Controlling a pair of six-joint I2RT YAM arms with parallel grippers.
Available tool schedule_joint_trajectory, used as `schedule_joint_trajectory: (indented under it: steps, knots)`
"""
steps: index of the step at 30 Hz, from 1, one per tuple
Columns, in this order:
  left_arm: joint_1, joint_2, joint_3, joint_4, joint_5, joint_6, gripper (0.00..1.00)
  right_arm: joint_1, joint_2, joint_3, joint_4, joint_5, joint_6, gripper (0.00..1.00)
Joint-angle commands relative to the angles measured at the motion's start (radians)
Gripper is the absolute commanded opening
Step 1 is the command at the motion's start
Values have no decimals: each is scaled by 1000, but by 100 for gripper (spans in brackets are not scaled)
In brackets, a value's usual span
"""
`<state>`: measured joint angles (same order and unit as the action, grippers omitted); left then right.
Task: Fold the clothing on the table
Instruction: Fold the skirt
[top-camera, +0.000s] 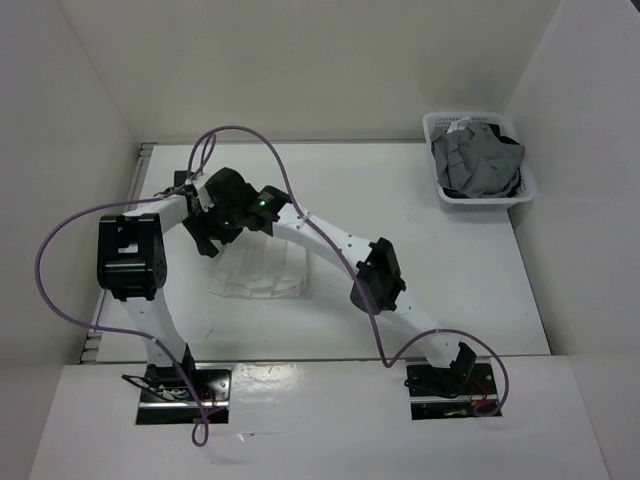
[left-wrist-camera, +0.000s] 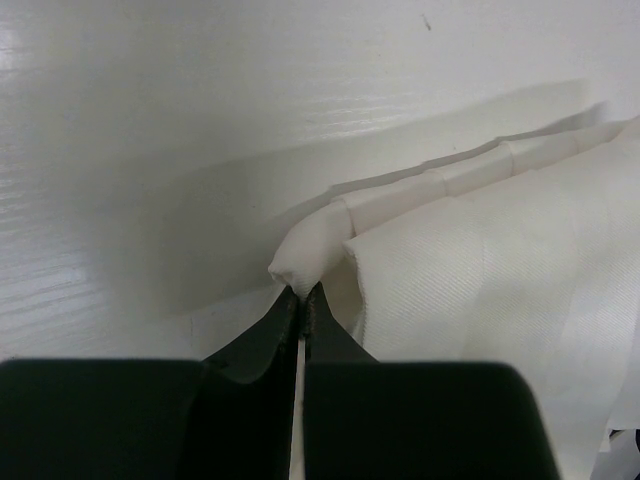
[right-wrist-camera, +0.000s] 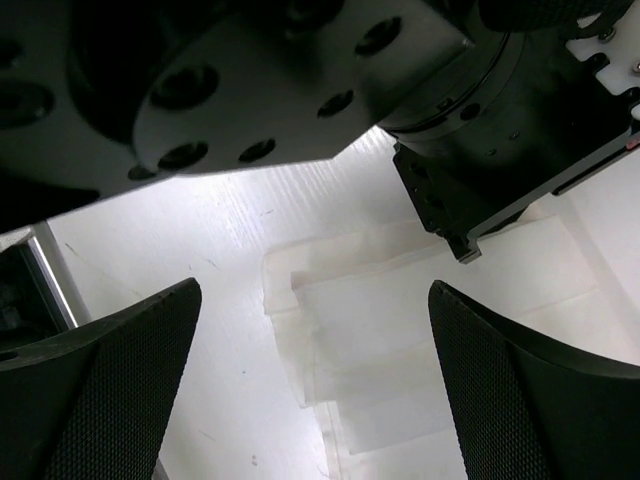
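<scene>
Black fingertips of the left gripper (left-wrist-camera: 302, 296) are pinching a rolled corner of the skirt (left-wrist-camera: 480, 270), jaws closed tight on the hem, the corner sitting just above the desk (left-wrist-camera: 200, 100). Right gripper (right-wrist-camera: 312, 300) is hanging over the same garment with its jaws spread wide and nothing between them; layered edges of white fabric are showing below it.

From above, the skirt is lying left of centre on the desk, partly under both wrists, its scalloped near edge showing. Stacked layers in the right wrist view are suggesting at least one fold already in, though how many I am not able to tell.

Judging progress: roughly midway. One corner is being held, so this fold is not yet laid down and let go. Probably remaining: placing that corner, freeing it, perhaps one more fold and a flattening. Grey garment is sitting in the basket (top-camera: 480, 190) at far right, well apart.
</scene>
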<state>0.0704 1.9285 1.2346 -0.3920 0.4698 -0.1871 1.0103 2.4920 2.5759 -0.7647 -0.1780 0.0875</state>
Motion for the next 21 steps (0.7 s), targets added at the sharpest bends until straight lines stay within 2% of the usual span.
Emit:
schedule_joint_trajectory:
  steps: [1,3,4,5,6,9,13,17,21]
  knots:
    - [11,-42,-11,-11,20,11,5,16,-146,-35,1,-20,-23,98]
    - [55,-65,-11,-21,10,11,15,7,-255,-106,24,3,-38,98]
    - [75,-95,-11,-33,10,11,24,-2,-298,-199,37,14,-48,98]
    - [95,-112,-11,-48,10,11,44,-3,-344,-251,72,24,-67,98]
    - [139,-131,-11,-48,10,11,51,-12,-439,-305,90,37,-83,98]
    - [239,-219,0,-103,19,55,73,-50,-582,-573,139,96,-146,98]
    - [356,-361,23,-178,47,109,88,-157,-879,-883,226,103,-251,98]
    - [371,-468,46,-226,128,191,93,-318,-1054,-1168,262,103,-348,98]
    - [228,-537,37,-252,194,268,93,-433,-1121,-1309,231,170,-313,98]
